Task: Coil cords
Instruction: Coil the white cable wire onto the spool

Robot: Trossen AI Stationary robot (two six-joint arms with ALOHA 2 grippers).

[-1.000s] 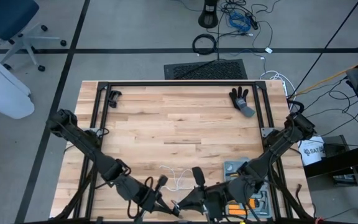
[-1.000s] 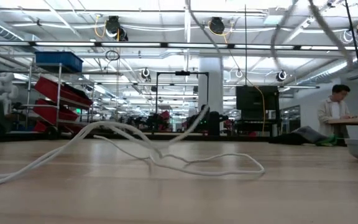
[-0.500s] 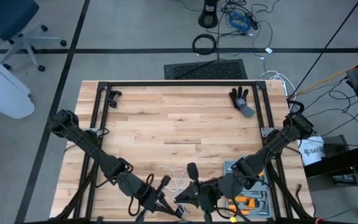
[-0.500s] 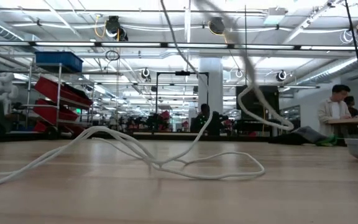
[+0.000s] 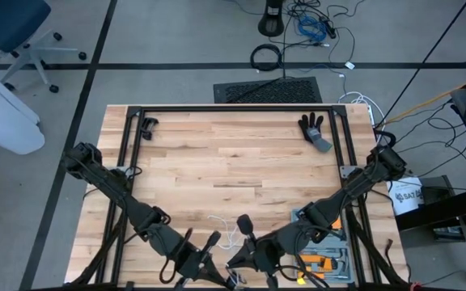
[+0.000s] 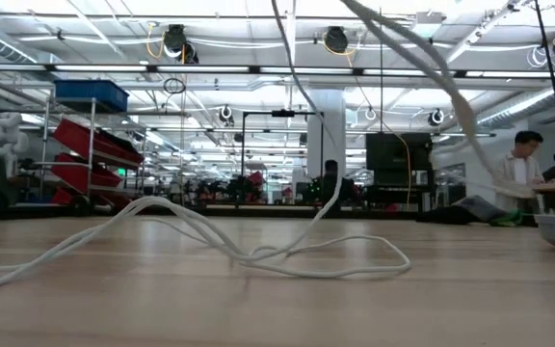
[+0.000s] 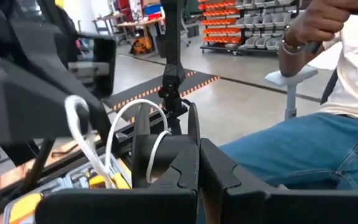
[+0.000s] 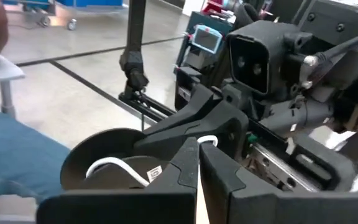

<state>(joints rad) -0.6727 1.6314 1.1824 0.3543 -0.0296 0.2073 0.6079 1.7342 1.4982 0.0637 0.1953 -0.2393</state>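
Note:
The thin white cord lies in a loose heap [image 5: 225,230] near the table's near edge, and strands rise from the heap [image 6: 258,249] up out of the low view. The small black reel [image 8: 110,165] is held in the air above that edge. It also shows past my left fingers [image 7: 157,158]. My left gripper [image 5: 217,273] and right gripper [image 5: 235,260] meet tip to tip there, both shut. My left gripper is on the reel. My right gripper is at the cord beside the reel. My left gripper holds the reel, coming level from the table's left. Its own fingers hide the exact spot. A slack loop of cord [image 7: 138,106] arches up beyond the fingertips. My right gripper pinches the white cord beside the reel, coming nearly level from the table's right. The reel is lifted clear of the table, its flat face toward the wrist camera. A strand of cord [image 8: 114,167] runs across that face.
A black glove [image 5: 314,129] lies at the far right and a small black object [image 5: 146,125] at the far left. A tray of tools [image 5: 324,252] sits at the near right. Black frame rails [image 5: 233,109] ring the table. A seated person [image 7: 303,143] is beyond the near edge.
My right gripper has gone toward the table's left edge, closer to my left gripper, and its wrist has rolled. My left wrist has turned a little in place. A raised strand of cord has swung sideways in the air. The heap on the table has stayed put.

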